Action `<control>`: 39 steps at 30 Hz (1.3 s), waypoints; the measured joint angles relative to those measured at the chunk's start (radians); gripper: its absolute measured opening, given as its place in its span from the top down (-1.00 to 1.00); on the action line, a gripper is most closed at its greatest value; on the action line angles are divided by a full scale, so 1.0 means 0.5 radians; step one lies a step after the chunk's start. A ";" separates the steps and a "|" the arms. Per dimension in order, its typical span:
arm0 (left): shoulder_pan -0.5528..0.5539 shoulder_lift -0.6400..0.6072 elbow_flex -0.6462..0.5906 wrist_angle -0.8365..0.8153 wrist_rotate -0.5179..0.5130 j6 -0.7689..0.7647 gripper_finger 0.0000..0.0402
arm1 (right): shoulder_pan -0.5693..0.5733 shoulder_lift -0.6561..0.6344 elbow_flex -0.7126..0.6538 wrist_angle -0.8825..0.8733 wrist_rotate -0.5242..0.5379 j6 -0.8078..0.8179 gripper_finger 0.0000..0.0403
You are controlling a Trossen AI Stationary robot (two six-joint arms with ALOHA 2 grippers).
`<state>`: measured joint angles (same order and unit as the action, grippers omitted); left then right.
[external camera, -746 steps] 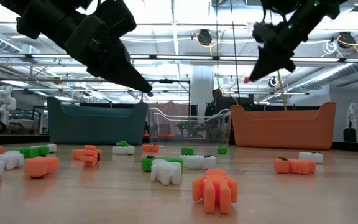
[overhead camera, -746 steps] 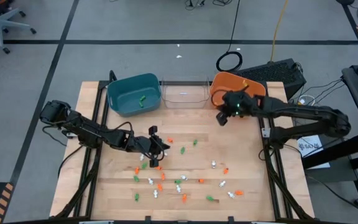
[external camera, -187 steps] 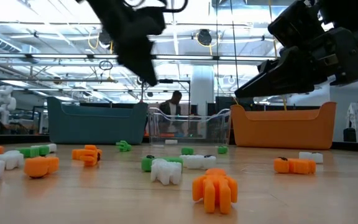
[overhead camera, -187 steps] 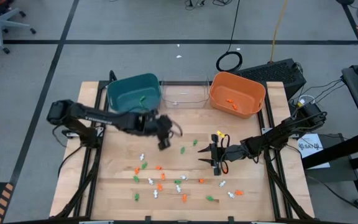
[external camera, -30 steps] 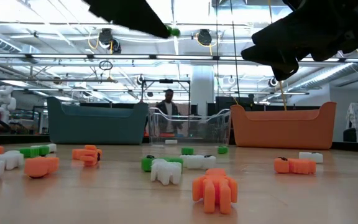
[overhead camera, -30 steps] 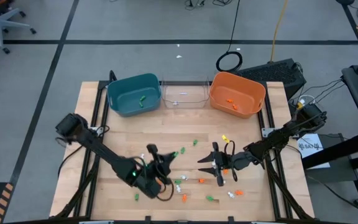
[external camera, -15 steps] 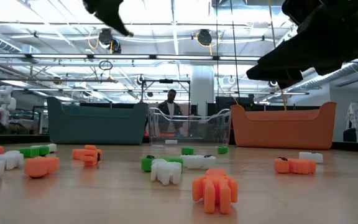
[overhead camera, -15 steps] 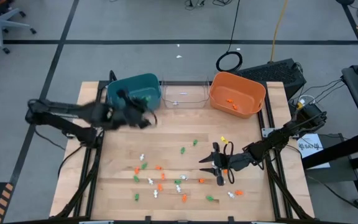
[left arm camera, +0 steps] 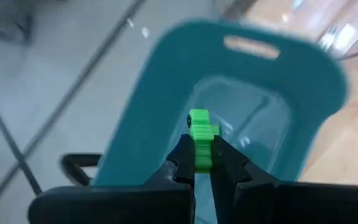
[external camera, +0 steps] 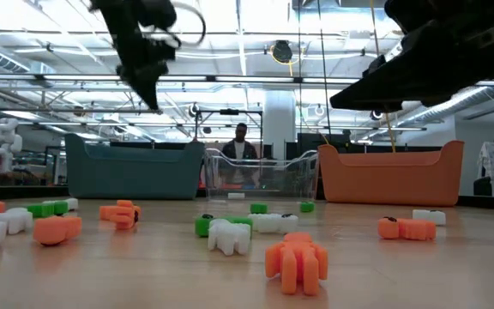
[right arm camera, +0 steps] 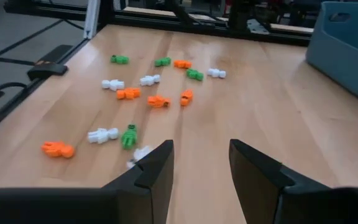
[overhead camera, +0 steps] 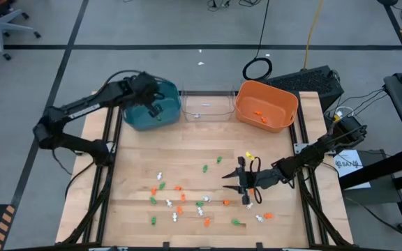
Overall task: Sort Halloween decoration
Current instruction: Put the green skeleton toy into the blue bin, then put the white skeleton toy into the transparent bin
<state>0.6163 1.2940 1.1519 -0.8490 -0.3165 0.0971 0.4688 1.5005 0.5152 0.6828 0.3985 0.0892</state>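
Small orange, green and white trinkets (overhead camera: 180, 202) lie scattered on the wooden table and also show in the right wrist view (right arm camera: 129, 93). My left gripper (overhead camera: 152, 103) hangs over the teal bin (overhead camera: 132, 120) at the far left, shut on a green trinket (left arm camera: 199, 127). Another green trinket lies inside that bin. My right gripper (overhead camera: 233, 183) is open and empty above the table's right middle, its fingers (right arm camera: 157, 165) pointing toward the scattered trinkets. My left gripper pinches the green trinket's lower part (left arm camera: 200, 155) between its two fingertips. The trinket's upper end (left arm camera: 197, 117) sticks out past the fingers. It is lifted clear, above the inside of the teal bin (left arm camera: 166, 81).
A clear bin (overhead camera: 206, 110) stands in the far middle, and an orange bin (overhead camera: 285, 104) at the far right holds a few orange trinkets. A person stands in the room behind the clear bin (external camera: 241, 142). Bare wood lies between the bins and the trinkets.
My left gripper has carried the green trinket up from the middle of the table toward the far left, and now holds it over the teal bin, still shut on it. My right gripper has opened and moved from the orange bin down to above the table's right middle.
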 joint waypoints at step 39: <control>-0.041 0.187 0.000 -0.118 0.160 -0.238 0.57 | -0.153 -0.001 0.000 -0.061 -0.006 0.164 0.31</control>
<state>0.5958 1.3877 1.1519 -0.9080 -0.2363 -0.0222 0.3924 1.5002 0.5152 0.6525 0.3953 0.1711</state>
